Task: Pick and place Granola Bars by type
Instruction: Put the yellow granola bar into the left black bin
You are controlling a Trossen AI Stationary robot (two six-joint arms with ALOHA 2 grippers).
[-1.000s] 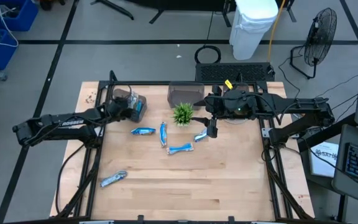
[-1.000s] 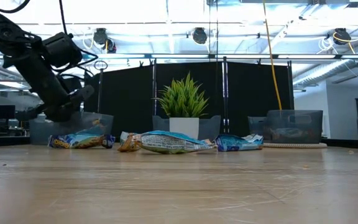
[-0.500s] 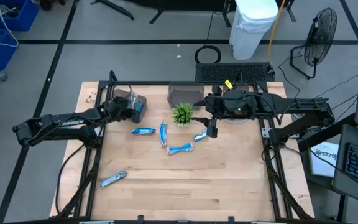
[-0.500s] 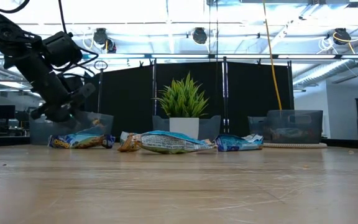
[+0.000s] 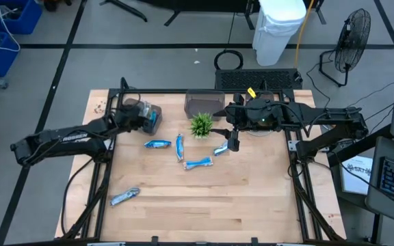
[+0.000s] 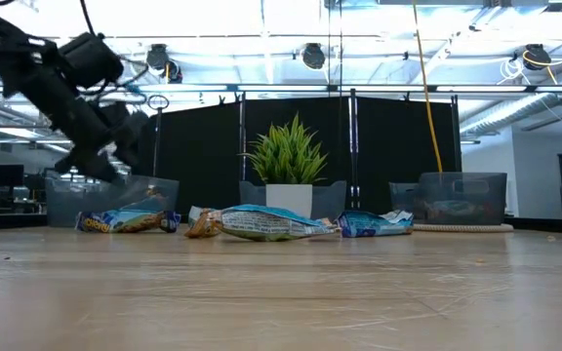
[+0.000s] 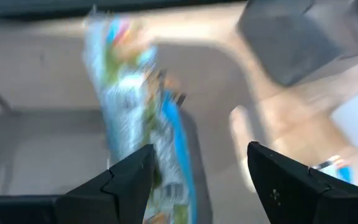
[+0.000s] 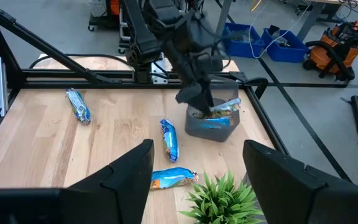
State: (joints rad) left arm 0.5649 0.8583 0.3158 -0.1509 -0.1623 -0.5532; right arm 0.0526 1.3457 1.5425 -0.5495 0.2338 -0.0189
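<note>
Left gripper (image 5: pixel 137 117) sits above the clear bin (image 5: pixel 144 116) at the table's back-left; fingers spread, nothing pinched. In the left wrist view a blue-and-green bar (image 7: pixel 143 118) lies in the bin beyond the parted fingers (image 7: pixel 124 186), apart from them. The right wrist view shows the same bin (image 8: pixel 213 118) holding wrapped bars, with the left arm directly over it.

Right gripper (image 5: pixel 232 145) hangs near the table's middle, just right of the small potted plant (image 5: pixel 201 125); jaws spread, empty. A blue bar (image 5: pixel 220 149) lies just beside it.

Second bin, grey (image 5: pixel 204 104), at the back edge behind the plant; contents cannot be made out.

Loose Granola Bars on the wood: one blue (image 5: pixel 157 143) in front of the clear bin, one blue (image 5: pixel 180 146) lying lengthwise next to it, one blue (image 5: pixel 198 163) toward centre, one silvery (image 5: pixel 125 197) alone near the front-left.

Open room: the front half of the table (image 5: pixel 252 205) is bare except for the silvery bar; the right side is open wood. Metal frame rails (image 5: pixel 302 184) run along both side edges.
</note>
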